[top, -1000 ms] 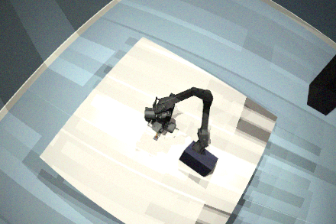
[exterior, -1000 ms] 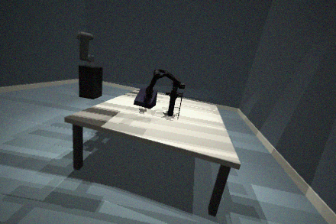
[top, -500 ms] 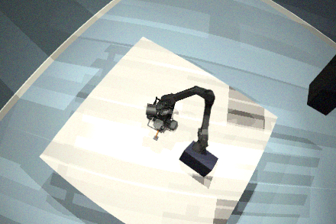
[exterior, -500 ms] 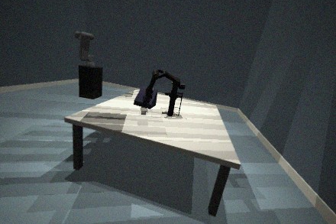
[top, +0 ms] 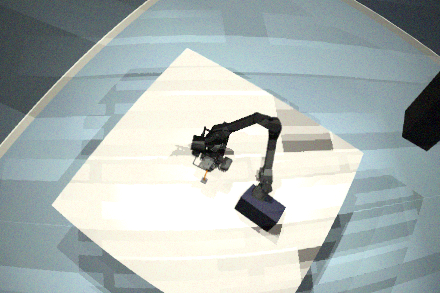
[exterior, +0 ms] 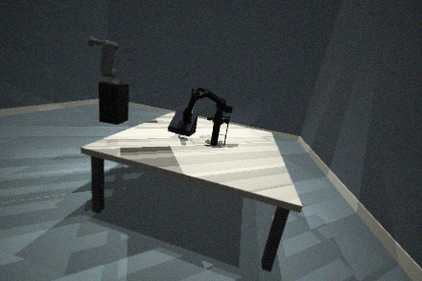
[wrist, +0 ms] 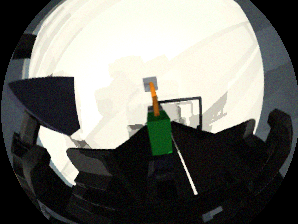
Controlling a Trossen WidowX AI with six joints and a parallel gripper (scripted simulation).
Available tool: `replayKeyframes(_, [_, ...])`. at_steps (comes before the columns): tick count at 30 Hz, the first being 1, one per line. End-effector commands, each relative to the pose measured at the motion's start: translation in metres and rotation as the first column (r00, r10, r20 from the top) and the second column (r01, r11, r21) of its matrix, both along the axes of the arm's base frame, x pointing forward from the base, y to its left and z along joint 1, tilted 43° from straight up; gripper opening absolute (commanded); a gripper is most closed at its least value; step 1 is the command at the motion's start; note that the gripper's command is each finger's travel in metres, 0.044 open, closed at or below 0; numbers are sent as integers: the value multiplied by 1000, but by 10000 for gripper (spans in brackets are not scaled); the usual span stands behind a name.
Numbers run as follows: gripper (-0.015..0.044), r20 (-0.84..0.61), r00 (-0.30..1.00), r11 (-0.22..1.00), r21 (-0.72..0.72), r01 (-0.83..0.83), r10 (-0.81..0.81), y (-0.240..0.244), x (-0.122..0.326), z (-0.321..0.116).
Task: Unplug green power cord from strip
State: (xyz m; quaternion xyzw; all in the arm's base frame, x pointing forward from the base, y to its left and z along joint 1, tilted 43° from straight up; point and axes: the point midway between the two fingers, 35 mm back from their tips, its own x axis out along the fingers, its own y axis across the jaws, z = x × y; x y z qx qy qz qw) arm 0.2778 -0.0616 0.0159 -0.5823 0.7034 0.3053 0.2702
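A green block-shaped plug [wrist: 160, 135] stands between the fingertips in the wrist view. My gripper [wrist: 160, 131] [exterior: 214, 142] is low at the table, with its fingers drawn in on the two sides of the green plug. A narrow bright gap shows lower down beside the right finger. An orange cord [wrist: 154, 99] [top: 206, 175] runs from the green plug's top to a small grey block [wrist: 150, 82] [top: 204, 180]. The power strip cannot be made out clearly under the dark fingers, so the plug's seating is hidden.
A thin dark wire frame [wrist: 201, 112] stands close to the right of the plug. The arm's dark blue base box [top: 262, 206] [exterior: 182, 124] sits on the pale table [top: 150, 213] [exterior: 240, 180]. A separate black pedestal [exterior: 113, 104] [top: 424, 118] is beyond the table.
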Motion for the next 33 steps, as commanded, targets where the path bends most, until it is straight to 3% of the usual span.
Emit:
replayKeyframes(1, [75,1,1000,1000,0,0,0,0,0,0])
replayKeyframes(10, [0,1,1000,1000,0,0,0,1,0,0])
replayKeyframes(33, [0,0,1000,1000,4,-5,5,28,3,-22])
